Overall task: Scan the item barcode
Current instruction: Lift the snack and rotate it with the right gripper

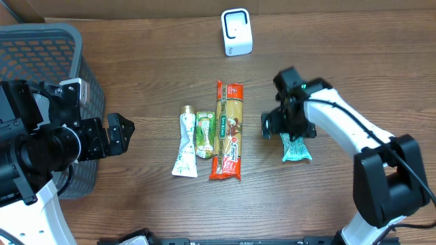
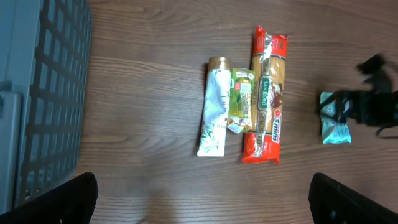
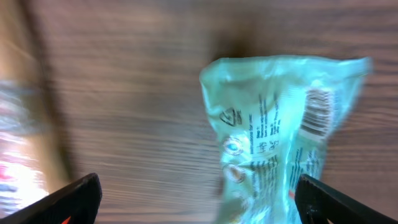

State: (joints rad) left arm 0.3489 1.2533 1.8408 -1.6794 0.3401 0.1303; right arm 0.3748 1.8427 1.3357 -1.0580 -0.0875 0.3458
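The table is brown wood. The basket, grey mesh, stands on the outer side of the left claw, just behind it. That claw hangs released, fingers wide and empty, above bare wood.

The pasta (red-ended pack, the longest item) lies between the two claws, nearer the right claw. The tube lies parallel to it on the side facing the left claw, cap pointing away from the robot. The scanner, a white box, stands upright well beyond the right claw, far from the robot.

The pouch, teal, lies flat on the table directly below the right claw. This claw is released too: in the wrist view its fingertips sit at both lower corners, with the pouch's barcode face up ahead of them. The sachet, green, is tucked between tube and pasta.
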